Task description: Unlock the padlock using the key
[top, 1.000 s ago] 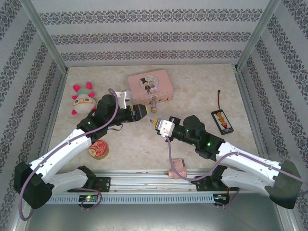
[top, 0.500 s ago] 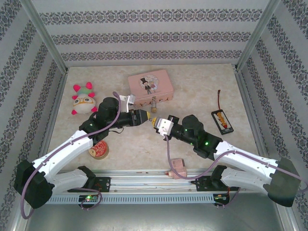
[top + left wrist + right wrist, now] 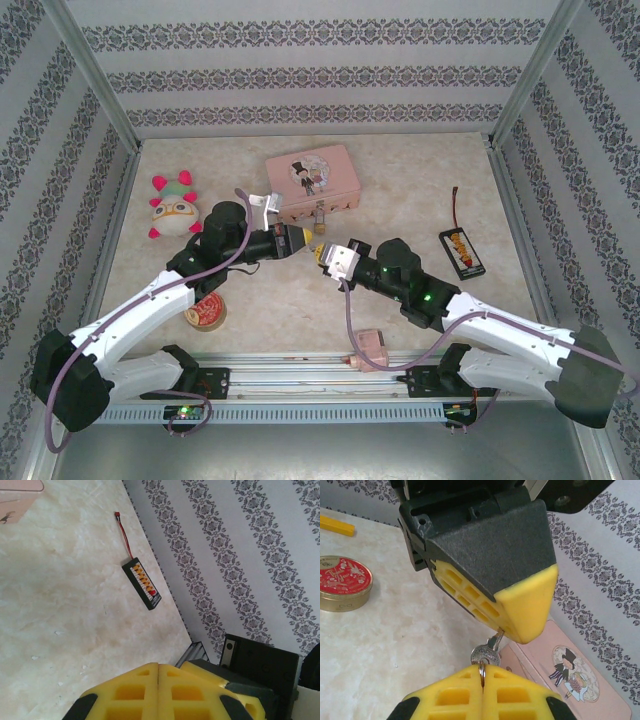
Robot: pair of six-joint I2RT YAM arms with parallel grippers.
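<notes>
Silver, round-headed key (image 3: 485, 655) sits pinched by its ring in the closed yellow right end effector (image 3: 481, 676). Its blade reaches the left end effector (image 3: 158, 670), whose fingers are pressed together. A rectangular pink tin (image 3: 312, 180) lies at 12 o'clock on the marbled bench (image 3: 420, 180).

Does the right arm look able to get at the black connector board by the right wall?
Probably yes: bare table lies between the right gripper and the connector board. But that gripper is shut on the key ring, which it would have to release.
</notes>
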